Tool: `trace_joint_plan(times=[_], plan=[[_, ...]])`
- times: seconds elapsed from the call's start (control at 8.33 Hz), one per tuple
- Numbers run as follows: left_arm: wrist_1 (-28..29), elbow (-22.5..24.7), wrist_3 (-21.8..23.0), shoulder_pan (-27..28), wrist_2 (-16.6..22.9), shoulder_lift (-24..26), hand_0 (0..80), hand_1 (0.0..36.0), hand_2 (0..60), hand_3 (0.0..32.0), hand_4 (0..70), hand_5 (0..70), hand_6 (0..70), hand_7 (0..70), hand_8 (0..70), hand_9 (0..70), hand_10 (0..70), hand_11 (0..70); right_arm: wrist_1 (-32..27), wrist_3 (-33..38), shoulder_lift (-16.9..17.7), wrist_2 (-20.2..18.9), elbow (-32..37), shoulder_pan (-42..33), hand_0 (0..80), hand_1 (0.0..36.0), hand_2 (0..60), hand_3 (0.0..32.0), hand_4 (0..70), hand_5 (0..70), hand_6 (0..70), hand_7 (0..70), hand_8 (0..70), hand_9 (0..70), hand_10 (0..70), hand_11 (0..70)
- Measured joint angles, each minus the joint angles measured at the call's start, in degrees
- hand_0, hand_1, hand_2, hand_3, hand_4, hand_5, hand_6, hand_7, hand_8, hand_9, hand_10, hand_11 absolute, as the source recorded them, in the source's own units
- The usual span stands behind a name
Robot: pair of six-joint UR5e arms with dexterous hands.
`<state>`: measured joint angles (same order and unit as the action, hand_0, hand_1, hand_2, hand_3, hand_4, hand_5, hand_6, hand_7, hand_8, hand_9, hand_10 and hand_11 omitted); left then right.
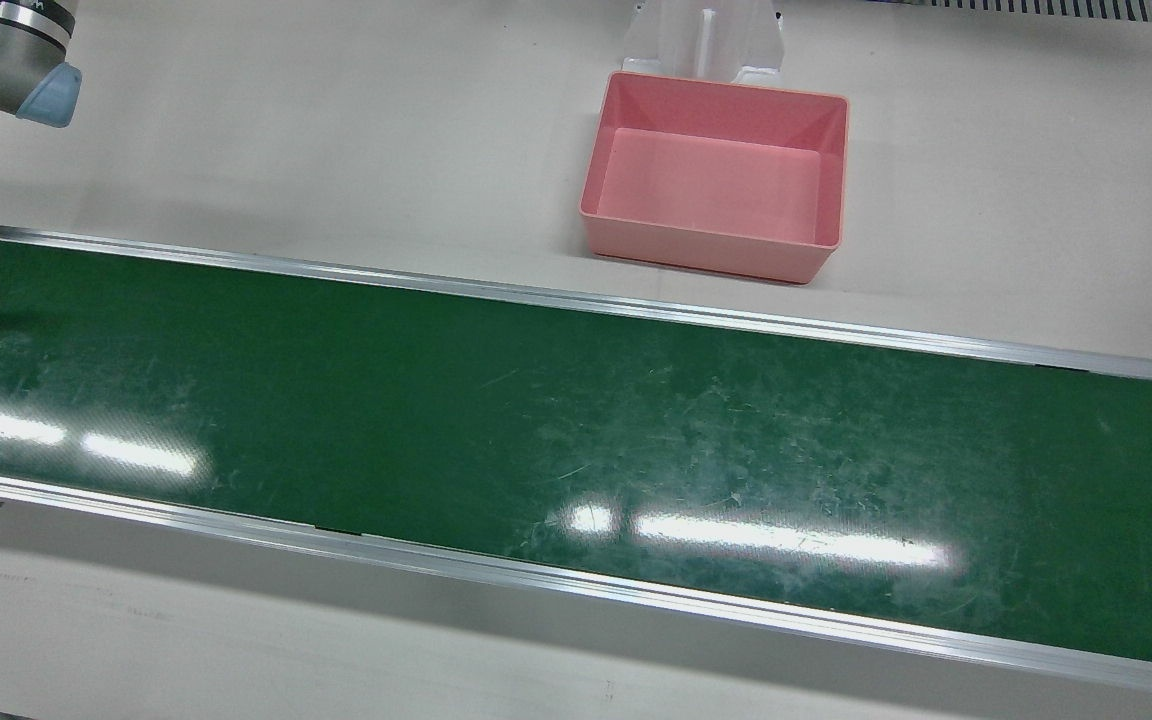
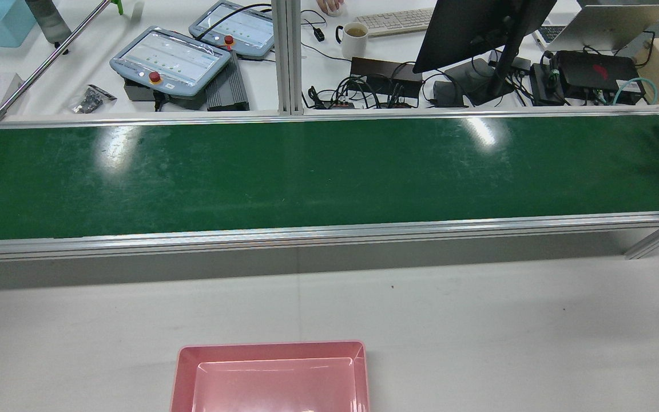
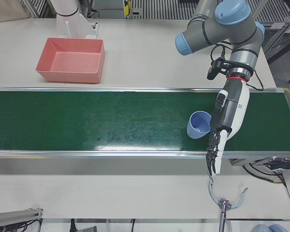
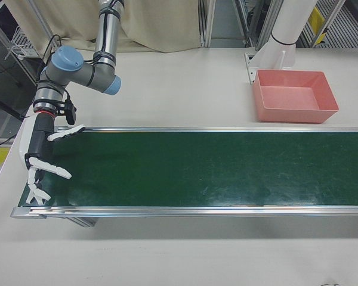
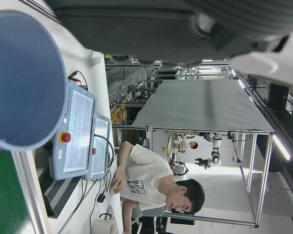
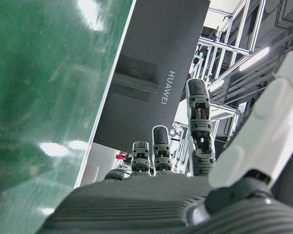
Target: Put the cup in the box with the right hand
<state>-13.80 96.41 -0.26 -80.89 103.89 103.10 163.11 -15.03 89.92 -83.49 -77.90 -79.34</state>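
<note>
The cup (image 3: 199, 124) is pale blue, smooth plastic, tapered — it stands on the scuffed, glossy green belt (image 3: 96, 121), just beside the left hand (image 3: 221, 130), whose fingers (image 3: 214, 157) hang extended, holding nothing. The right hand (image 4: 39, 161) hovers at the belt's opposite end, fingers (image 4: 59, 173) spread and empty. The box (image 4: 293, 95) — pink, rectangular, smooth-walled — sits on the white tabletop (image 4: 185, 89).
</note>
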Motion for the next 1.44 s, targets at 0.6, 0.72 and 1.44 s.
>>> trace_joint_plan(times=[0.6, 0.72, 1.44], plan=[[0.0, 0.0, 0.0, 0.0, 0.0, 0.0, 0.0, 0.0, 0.0, 0.0, 0.0, 0.0, 0.0, 0.0, 0.0, 0.0, 0.0, 0.0, 0.7, 0.0, -0.3, 0.3, -2.3, 0.1, 48.6, 0.0, 0.0, 0.0, 49.8, 1.6, 8.0, 41.4, 7.6, 16.5, 0.0, 0.2], [0.0, 0.0, 0.0, 0.0, 0.0, 0.0, 0.0, 0.0, 0.0, 0.0, 0.0, 0.0, 0.0, 0.0, 0.0, 0.0, 0.0, 0.0, 0.7, -0.1, -0.4, 0.3, -2.4, 0.2, 48.4, 0.0, 0.0, 0.0, 50.9, 1.6, 8.3, 42.6, 7.7, 16.8, 0.0, 0.1], [0.0, -0.1, 0.0, 0.0, 0.0, 0.0, 0.0, 0.0, 0.0, 0.0, 0.0, 0.0, 0.0, 0.0, 0.0, 0.0, 0.0, 0.0, 0.9, 0.0, -3.1, 3.4, -2.2, 0.7, 48.4, 0.0, 0.0, 0.0, 58.1, 1.2, 9.2, 47.9, 8.0, 18.3, 0.1, 0.1]])
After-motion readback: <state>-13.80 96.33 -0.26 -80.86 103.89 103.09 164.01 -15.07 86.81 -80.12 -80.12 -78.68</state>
